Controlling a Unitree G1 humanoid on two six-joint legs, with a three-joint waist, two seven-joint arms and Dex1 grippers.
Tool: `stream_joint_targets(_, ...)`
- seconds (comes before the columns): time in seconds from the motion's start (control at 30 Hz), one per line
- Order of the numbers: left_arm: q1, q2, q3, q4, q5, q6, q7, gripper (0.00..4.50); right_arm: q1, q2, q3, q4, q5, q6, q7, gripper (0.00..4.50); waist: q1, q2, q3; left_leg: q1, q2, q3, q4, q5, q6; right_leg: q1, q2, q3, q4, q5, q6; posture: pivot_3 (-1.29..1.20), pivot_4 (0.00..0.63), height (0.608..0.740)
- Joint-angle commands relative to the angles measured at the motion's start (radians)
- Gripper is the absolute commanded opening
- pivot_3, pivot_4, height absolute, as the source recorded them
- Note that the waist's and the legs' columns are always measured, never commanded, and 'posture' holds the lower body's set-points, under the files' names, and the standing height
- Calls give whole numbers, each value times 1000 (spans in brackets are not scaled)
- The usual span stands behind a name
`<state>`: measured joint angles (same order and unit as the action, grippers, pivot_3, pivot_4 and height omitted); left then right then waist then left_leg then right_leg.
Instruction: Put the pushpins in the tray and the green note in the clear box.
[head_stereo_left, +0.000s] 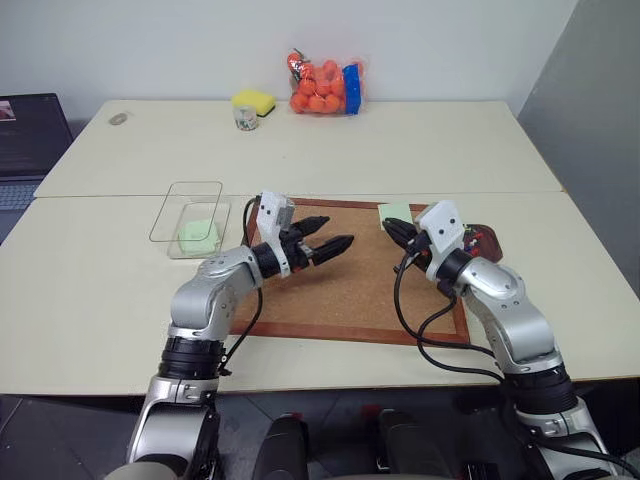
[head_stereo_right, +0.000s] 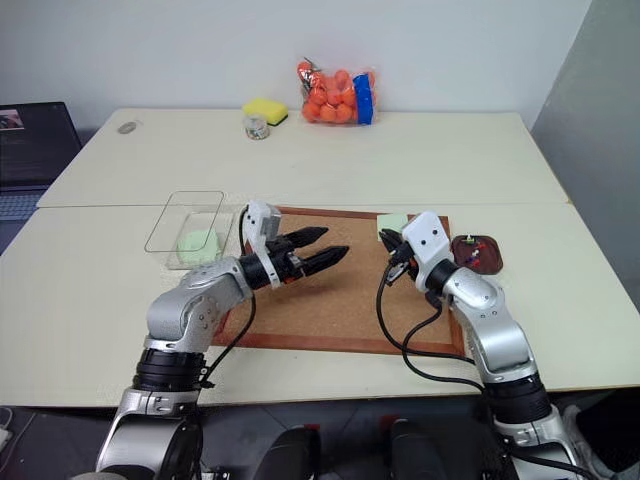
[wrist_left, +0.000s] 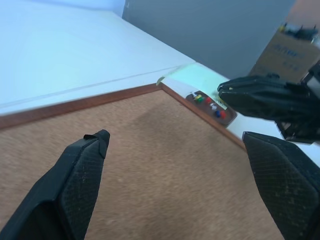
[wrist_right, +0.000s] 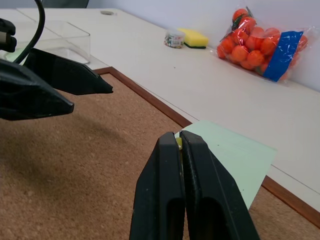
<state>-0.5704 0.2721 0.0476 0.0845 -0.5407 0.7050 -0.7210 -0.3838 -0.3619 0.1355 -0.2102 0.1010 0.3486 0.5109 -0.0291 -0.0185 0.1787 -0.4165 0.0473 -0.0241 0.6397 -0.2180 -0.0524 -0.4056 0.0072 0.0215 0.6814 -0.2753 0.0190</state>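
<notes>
Corkboard (head_stereo_left: 350, 290) serves as the landmark. The left gripper (head_stereo_left: 325, 235) hangs over its middle with fingers spread wide and nothing between them, pointing across the board toward the right arm. The right gripper (wrist_right: 181, 150) hovers at the board's far right corner with its fingers pressed together; a speck of yellow-green shows at their tips in the right wrist view, perhaps a pushpin, though I cannot tell.

A green slip (head_stereo_left: 198, 235) already lies in the clear box (head_stereo_left: 190, 200), just off the board's left edge. It looks like the green note, though a mint-green pad (wrist_right: 235, 155) also sits under the right gripper at the far right corner. The tray (head_stereo_right: 478, 252), holding pushpins (wrist_left: 207, 100), rests just off the board's right edge, beside the right gripper. So the right arm is much the nearer to the tray, which lies slightly to the outside of its fingertips.
</notes>
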Motion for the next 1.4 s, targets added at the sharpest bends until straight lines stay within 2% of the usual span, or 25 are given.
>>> stream_joint_targets(0.03,-69,-66,57,-4,-117,137,66,4463,-12,-25,23,-69,-26,-52,26,0,0,0,0,0,0,0,0,0,0,0,0,0,0,0,0,0,150,740)
stream_joint_targets(0.23,-169,-193,154,99,-222,278,211,4463,0,-47,61,-94,-66,-84,41,0,0,-2,1,0,0,0,1,0,0,0,0,0,0,0,0,0,150,740)
stream_joint_targets(0.57,-259,-284,292,238,-298,334,375,4463,1,-63,85,-128,-104,-101,56,0,-1,-3,2,0,0,0,1,0,0,0,0,0,0,0,0,0,150,740)
stream_joint_targets(0.63,-257,-290,288,254,-291,348,400,4114,1,-59,82,-131,-107,-100,53,0,-1,-3,2,0,0,0,1,0,0,0,0,0,0,0,0,0,150,740)
stream_joint_targets(0.67,-254,-290,282,255,-289,359,404,4111,0,-56,81,-132,-109,-100,51,0,0,-3,2,0,0,0,1,0,0,0,0,0,0,0,0,0,150,740)
stream_joint_targets(0.83,-244,-299,291,242,-311,405,432,2942,-4,-41,75,-132,-114,-96,41,0,0,-3,2,0,-1,0,1,0,-1,0,0,0,0,0,0,0,150,740)
stream_joint_targets(1.03,-247,-314,324,257,-321,400,480,1848,-11,-28,66,-132,-110,-97,38,0,0,-3,2,0,-1,0,1,0,-1,0,0,0,0,0,0,0,150,740)
stream_joint_targets(1.27,-245,-330,350,256,-339,409,519,282,-15,-22,57,-132,-114,-118,34,0,0,-3,2,0,-1,0,1,0,-1,0,0,0,0,0,0,0,150,740)
stream_joint_targets(1.33,-244,-332,356,257,-345,408,529,48,-17,-18,54,-131,-113,-124,30,0,0,-3,2,0,-1,0,1,0,-1,0,0,0,0,0,0,0,150,740)
stream_joint_targets(1.4,-243,-331,359,258,-345,405,531,48,-18,-10,50,-129,-110,-123,22,0,0,-3,2,0,-1,0,1,0,-1,0,0,0,0,0,0,0,150,740)
